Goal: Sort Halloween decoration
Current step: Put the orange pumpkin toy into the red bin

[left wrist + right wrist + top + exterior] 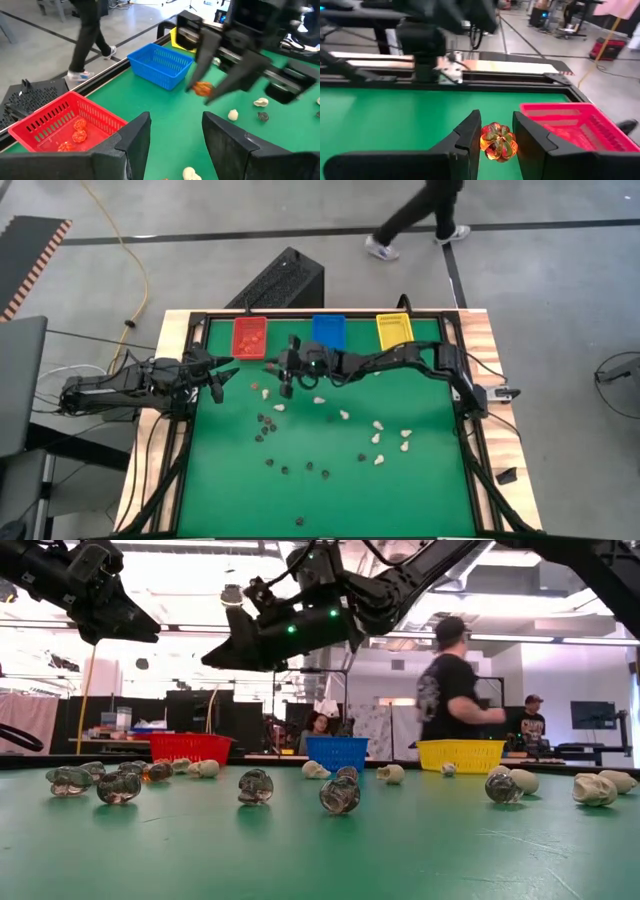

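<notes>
- Green felt covers the counter (330,500), the largest thing in view; from above, most of the Halloween decoration (340,442) is still strewn over its middle, cream pieces toward 3 o'clock and dark ones toward 7 o'clock, so by my judgement the sort is at an early stage.
- Along the far edge, at 12 o'clock, stand three bins well apart: the red bin (250,336), the blue bin (328,330) and the yellow bin (393,330).
- Over the counter between the red and blue bins hangs the right gripper (496,136), clamped on an orange pumpkin (498,141). The step in hand reads as carrying an orange piece to the red bin.
- At about 10 o'clock of the counter waits the left gripper (175,137), fingers apart and empty.
- The next move calls for swinging the pumpkin toward 10 o'clock until it hangs over the red bin, then parting the fingers so that it drops inside the rim.
- Both wrist views show the pumpkin plainly pinched between the fingers; from above it is too small to make out.
- The left wrist view looks into the red bin, where three orange pieces (77,132) already lie.
- Only the low view shows the carrying gripper high above the scattered trinkets.
</notes>
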Controlling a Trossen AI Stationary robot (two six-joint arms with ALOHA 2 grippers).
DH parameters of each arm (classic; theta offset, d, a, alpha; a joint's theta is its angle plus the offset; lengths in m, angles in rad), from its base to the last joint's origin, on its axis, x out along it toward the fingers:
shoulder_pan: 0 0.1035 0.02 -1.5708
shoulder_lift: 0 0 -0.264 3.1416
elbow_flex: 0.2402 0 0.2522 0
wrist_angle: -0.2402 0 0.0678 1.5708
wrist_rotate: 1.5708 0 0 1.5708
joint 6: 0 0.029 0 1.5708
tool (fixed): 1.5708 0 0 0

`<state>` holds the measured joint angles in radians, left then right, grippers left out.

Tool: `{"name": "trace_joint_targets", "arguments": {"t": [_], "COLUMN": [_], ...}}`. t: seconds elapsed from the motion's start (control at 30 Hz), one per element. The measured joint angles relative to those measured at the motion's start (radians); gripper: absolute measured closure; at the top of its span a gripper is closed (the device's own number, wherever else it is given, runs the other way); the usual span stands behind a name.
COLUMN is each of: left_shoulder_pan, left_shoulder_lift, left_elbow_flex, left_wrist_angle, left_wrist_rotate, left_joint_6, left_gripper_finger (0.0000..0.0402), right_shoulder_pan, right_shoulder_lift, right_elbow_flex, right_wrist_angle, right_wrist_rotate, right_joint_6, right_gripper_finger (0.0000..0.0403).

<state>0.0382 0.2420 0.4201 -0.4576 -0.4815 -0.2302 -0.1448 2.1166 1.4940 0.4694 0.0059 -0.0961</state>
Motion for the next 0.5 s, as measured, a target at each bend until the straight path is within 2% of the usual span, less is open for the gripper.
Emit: {"name": "trace_joint_targets", "arguments": {"t": [0.4,0.5], "left_shoulder_pan": [0.0,0.0], "left_shoulder_lift": [0.0,0.0], "left_elbow_flex": [0.0,0.0], "left_wrist_angle": [0.0,0.001], "left_wrist_rotate": [-0.001,0.0], "left_joint_6": [0.001,0.001], "left_gripper_finger": [0.0233,0.0233], "right_shoulder_pan": [-0.087,-0.095], "right_shoulder_lift": [0.0,0.0], "right_elbow_flex": [0.0,0.0], "right_wrist_angle": [0.164,0.165], "right_wrist_rotate": [0.001,0.044], "right_joint_6": [0.097,0.1], "right_gripper_finger": [0.028,0.0279]}}
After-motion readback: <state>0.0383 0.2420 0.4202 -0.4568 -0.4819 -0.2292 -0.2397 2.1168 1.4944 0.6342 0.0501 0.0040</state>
